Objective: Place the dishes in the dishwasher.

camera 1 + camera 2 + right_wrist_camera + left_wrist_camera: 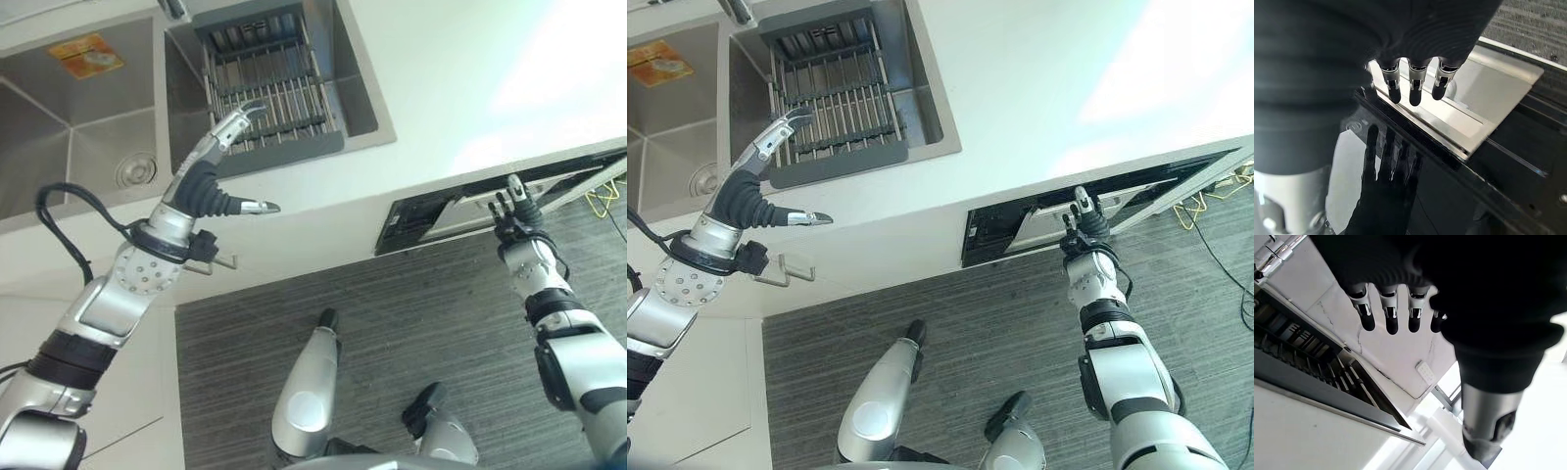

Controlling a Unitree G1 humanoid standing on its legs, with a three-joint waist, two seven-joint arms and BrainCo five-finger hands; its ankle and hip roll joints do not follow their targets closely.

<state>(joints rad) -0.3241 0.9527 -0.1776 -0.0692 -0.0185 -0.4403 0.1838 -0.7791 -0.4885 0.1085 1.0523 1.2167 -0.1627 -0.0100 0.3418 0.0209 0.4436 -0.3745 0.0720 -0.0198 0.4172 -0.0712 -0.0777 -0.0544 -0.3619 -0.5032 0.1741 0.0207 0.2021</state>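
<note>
Both hands empty, fingers straight. Left hand (201, 181) hovers over desk (441, 88) edge, fingertips reaching the dish rack (269, 88) in the sink (88, 137) at 12 o'clock. Right hand (516, 217) touches the partly open dishwasher door (470, 211) at 3 o'clock.

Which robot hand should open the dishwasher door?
Probably the right hand: its straight fingers already sit at the dishwasher door edge. The left hand hovers open above the sink rack, farther off.

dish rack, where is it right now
The dark grey slatted dish rack sits inside the right basin of the steel sink, just beyond the raised left hand, in the eye views' upper left.
</note>
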